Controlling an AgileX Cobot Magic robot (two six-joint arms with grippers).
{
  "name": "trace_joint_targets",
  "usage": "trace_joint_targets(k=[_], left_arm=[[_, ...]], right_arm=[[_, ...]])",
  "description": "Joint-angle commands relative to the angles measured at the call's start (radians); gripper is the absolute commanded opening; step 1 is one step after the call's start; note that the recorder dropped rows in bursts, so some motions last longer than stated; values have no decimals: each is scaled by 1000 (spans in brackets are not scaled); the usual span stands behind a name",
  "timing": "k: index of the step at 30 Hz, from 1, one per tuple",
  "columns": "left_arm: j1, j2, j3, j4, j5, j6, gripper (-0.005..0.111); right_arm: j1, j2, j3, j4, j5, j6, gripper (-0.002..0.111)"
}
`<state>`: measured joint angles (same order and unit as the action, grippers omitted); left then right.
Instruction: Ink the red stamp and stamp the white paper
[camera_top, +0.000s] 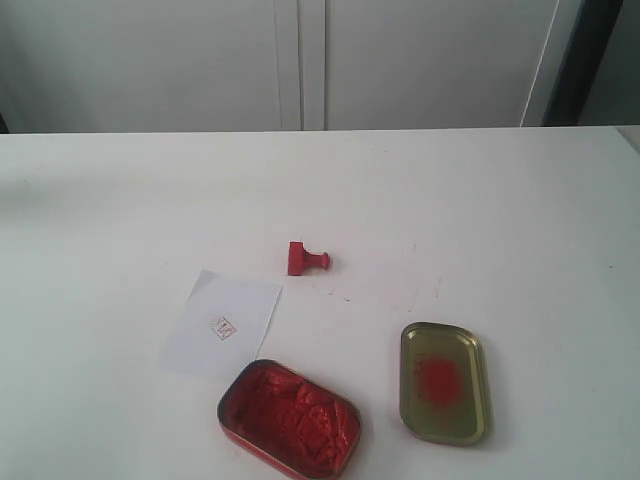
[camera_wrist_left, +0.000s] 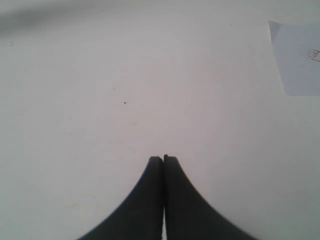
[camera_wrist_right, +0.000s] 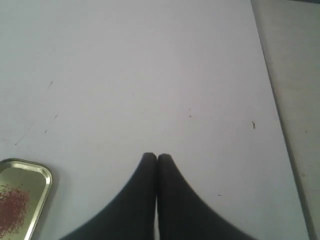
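Spotted the red stamp tipped on its side on the bench, just past the white paper, itself marked red. Found left tool and right tool closed, empty, parked clear as if finished.

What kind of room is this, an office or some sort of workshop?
Likely a lab test bench, though I can't be sure: a white table, plain white cabinet doors behind it, and a red stamp, ink tin and paper laid out.
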<state>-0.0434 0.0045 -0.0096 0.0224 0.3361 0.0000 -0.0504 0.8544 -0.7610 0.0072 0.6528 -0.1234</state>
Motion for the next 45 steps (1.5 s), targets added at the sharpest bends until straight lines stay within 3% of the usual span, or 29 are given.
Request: trace_joint_targets(k=[1,8,45], left_arm=[[0,-5,10,1,17,0,0],[0,-5,10,1,17,0,0],[0,-5,10,1,17,0,0]], right_arm=[[0,-89,60,-7,-64,-5,0],[0,-158,134,-7,-169,-5,0],[21,-194,136,-7,-123,-5,0]])
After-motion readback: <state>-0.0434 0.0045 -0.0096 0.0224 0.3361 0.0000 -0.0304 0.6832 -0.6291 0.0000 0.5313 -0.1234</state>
